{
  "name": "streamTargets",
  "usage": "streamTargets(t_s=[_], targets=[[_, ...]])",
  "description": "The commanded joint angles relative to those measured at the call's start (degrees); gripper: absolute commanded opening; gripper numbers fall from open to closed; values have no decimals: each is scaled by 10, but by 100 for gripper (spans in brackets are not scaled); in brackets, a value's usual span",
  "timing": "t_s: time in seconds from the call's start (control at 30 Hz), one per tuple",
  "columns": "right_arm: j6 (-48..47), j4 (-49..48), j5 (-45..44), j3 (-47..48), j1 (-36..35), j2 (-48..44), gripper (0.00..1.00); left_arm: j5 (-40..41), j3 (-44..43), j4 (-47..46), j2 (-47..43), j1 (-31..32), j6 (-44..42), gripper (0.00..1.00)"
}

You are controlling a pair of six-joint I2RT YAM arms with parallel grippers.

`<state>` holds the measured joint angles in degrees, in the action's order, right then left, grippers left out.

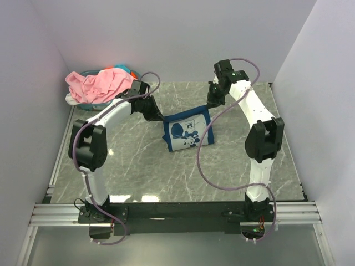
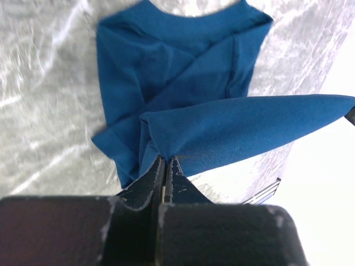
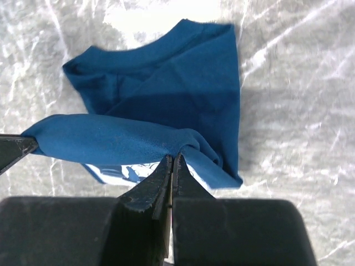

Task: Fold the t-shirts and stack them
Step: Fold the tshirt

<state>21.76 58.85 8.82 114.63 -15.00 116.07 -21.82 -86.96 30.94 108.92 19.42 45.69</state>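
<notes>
The navy blue t-shirt (image 1: 187, 132) with a white print hangs between my two grippers over the middle of the table, its lower part resting on the surface. My left gripper (image 1: 157, 114) is shut on its upper left corner, seen in the left wrist view (image 2: 165, 159) with the cloth (image 2: 183, 83) stretched taut. My right gripper (image 1: 212, 103) is shut on the upper right corner, seen in the right wrist view (image 3: 172, 158) above the shirt (image 3: 166, 94). A light pink t-shirt (image 1: 97, 84) lies heaped at the back left.
A teal basket (image 1: 89, 72) holds the pink heap at the back left corner, with pale cloth (image 1: 70, 100) beside it. White walls close in the marble table (image 1: 138, 166) on three sides.
</notes>
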Motion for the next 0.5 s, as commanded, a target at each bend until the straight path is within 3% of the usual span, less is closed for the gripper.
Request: streamTargets(t_s=[0.0,0.47], targets=[[-16,7,-14,47,10,32,0,-23,-32,-21,32,-15,-20,0],[-17,13,-6,133,13,137,0,-54,-115,-22,140,-47,-65,0]])
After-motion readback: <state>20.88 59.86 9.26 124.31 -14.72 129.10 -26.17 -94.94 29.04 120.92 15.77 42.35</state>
